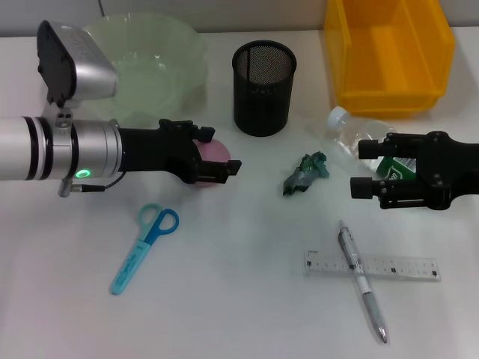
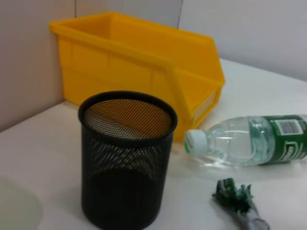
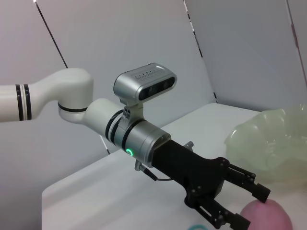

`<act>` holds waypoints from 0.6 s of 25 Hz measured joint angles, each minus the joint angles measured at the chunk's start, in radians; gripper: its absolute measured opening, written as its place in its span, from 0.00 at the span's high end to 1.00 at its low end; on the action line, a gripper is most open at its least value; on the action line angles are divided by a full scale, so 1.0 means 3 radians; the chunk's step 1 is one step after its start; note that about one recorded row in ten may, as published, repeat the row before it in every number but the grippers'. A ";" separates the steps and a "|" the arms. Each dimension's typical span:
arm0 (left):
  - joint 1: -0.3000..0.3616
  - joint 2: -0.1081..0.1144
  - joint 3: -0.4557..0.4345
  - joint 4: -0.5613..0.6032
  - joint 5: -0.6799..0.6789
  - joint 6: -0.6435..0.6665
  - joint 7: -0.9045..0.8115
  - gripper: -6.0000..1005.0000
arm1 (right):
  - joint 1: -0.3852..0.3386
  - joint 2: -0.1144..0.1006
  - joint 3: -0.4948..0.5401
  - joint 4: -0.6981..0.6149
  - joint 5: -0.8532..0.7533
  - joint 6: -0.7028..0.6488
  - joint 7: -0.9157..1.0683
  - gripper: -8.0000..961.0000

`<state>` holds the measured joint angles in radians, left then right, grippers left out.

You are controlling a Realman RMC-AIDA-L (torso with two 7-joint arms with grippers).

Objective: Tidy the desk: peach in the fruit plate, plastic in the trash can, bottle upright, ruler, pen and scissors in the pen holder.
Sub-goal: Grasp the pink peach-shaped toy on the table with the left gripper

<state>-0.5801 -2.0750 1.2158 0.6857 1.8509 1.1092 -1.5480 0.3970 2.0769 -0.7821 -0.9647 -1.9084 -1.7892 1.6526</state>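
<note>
The pink peach (image 1: 213, 152) lies on the table between the open fingers of my left gripper (image 1: 224, 151); the right wrist view shows that gripper (image 3: 252, 207) open with the peach (image 3: 266, 216) at its tips. The clear bottle (image 1: 352, 133) lies on its side, and my right gripper (image 1: 358, 167) stands open over its green-labelled end. Crumpled green plastic (image 1: 304, 173) sits mid-table. The blue scissors (image 1: 145, 247) lie front left. The pen (image 1: 362, 278) lies across the clear ruler (image 1: 397, 267) at front right. The black mesh pen holder (image 1: 263, 87) stands at the back centre.
A pale green glass fruit plate (image 1: 176, 52) sits at back left, behind my left arm. A yellow bin (image 1: 389, 56) stands at back right, behind the bottle (image 2: 249, 143). The pen holder (image 2: 125, 158) and plastic (image 2: 236, 200) show in the left wrist view.
</note>
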 joint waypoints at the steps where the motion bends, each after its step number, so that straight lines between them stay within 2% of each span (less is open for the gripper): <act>1: 0.0003 0.0000 0.0003 0.0000 0.0000 -0.0020 0.0000 0.20 | 0.0000 0.0000 -0.0001 0.0008 0.0000 0.0000 -0.0001 0.17; 6: 0.0019 -0.0001 0.0008 0.0000 -0.0003 -0.0193 0.0000 0.20 | 0.0019 0.0000 -0.0001 0.0026 0.0000 -0.0001 -0.0010 0.17; 15: 0.0019 -0.0006 0.0114 -0.0041 -0.0004 -0.0248 0.0042 0.21 | 0.0053 -0.0005 -0.0001 0.0111 0.0000 0.0003 -0.0046 0.17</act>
<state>-0.5744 -2.0769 1.2500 0.6735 1.8498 1.0349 -1.5353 0.4130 2.0754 -0.7823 -0.9314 -1.9083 -1.7884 1.6387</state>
